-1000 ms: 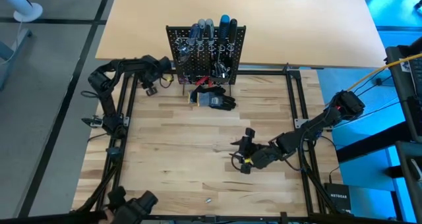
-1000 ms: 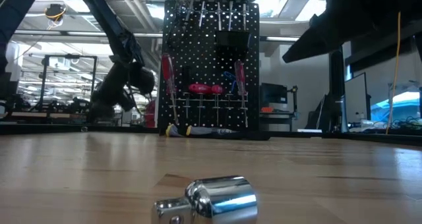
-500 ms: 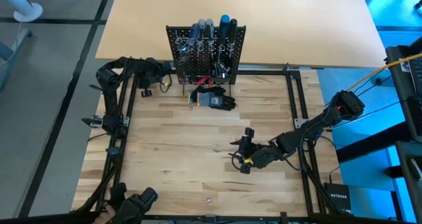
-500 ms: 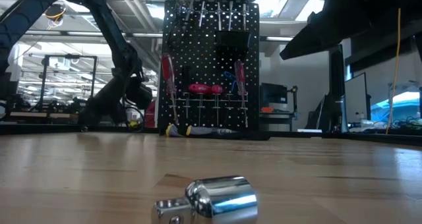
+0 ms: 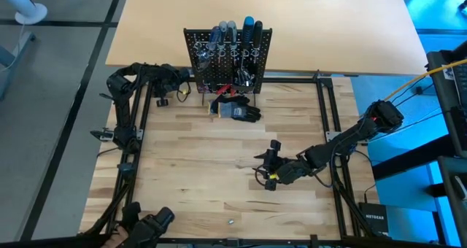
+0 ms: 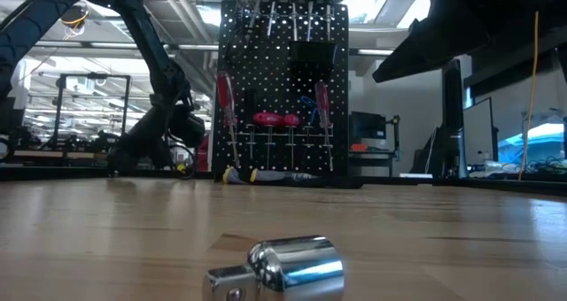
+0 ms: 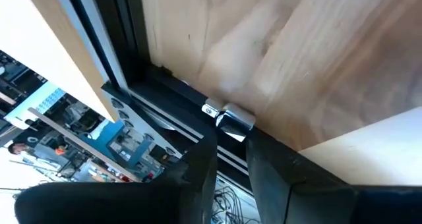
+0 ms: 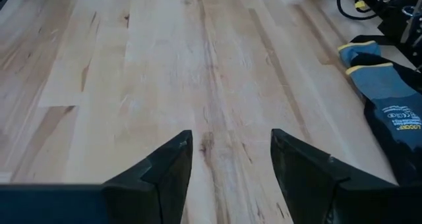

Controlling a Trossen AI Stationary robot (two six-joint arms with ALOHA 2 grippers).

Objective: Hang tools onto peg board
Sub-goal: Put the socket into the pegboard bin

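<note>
High view: the left hand (image 5: 179, 92) is being held just beside the board (image 5: 228, 58). Left wrist view: a silver piece (image 7: 231, 118) is seemingly being gripped in it, so hanging is judged next. Right wrist view: the right hand (image 8: 232, 141) is being held open and empty over the surface (image 8: 165, 53).

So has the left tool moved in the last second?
Yes. In the high view the left tool is still just beside the peg board's left edge, but it has dropped lower in the low view.
</note>
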